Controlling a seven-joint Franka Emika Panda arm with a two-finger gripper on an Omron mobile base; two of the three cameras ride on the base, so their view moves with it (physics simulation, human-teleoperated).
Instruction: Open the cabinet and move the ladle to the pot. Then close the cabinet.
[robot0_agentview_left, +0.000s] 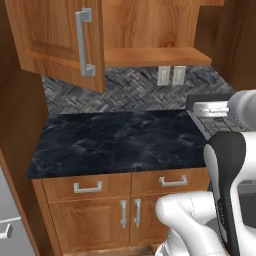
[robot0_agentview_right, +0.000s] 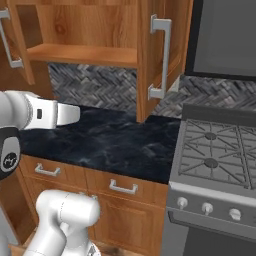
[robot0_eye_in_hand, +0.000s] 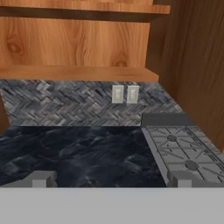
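Cabinet (robot0_agentview_left: 150, 30) stands open. The left door (robot0_agentview_left: 60, 40) and the right door (robot0_agentview_right: 160, 55) are both swung out toward the base, with their bar handles facing outward.

Countertop (robot0_agentview_left: 120, 140) of dark marbled stone runs beneath it. The stove (robot0_agentview_right: 215, 150) butts against the counter's right end, and its grates are bare where they can be seen.

The lower shelf (robot0_eye_in_hand: 78, 72) crosses the top of the hand view, with the herringbone backsplash (robot0_eye_in_hand: 65, 103) under it and two wall outlets (robot0_eye_in_hand: 124, 94) right of centre.

The gripper (robot0_eye_in_hand: 111, 180) hangs over the counter and looks level at the back wall. Its fingers (robot0_eye_in_hand: 41, 178) are spread wide apart with nothing between them.

Key relation: the cabinet interior lies ahead of and above the gripper. The shelf's front edge runs left to right across the line of approach. Judgement: the next reach has to go up and forward, not down.

I cannot tell where the ladle lies. The stretch of shelf that is visible carries nothing I can make out, and the upper compartment is cut off by the frame. The opening step looks done, and the transfer has not started.
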